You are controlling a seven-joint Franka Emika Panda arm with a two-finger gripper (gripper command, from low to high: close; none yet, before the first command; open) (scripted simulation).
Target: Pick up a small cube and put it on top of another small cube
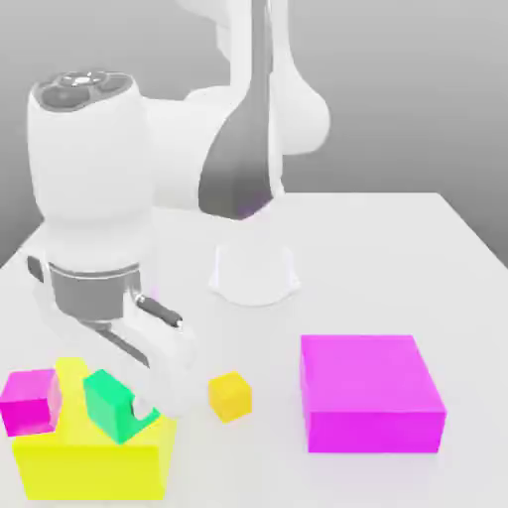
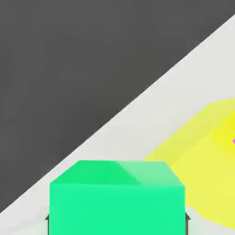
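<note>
Exterior view, my arm: it reaches down toward the exterior view's left, hand low over the counter, wrist pointing downward.
Exterior view, my pincer: clamped together on the small green cube.
Exterior view, green cube's place: raised in my grip, in front of the large yellow block and above its top face.
Exterior view, green cube's pose: tilted, one corner turned toward the camera; equal sides, so no long axis.
Exterior view, neighbours: a small magenta cube sits on top of the yellow block at the exterior view's left; a small yellow cube lies just beside my hand; a large magenta block stands well apart at the exterior view's right.
Hand view, green cube: squarely between my fingers, a flat face toward the camera.
Hand view, surroundings: the yellow block lies near the cube on the pale counter.
</note>
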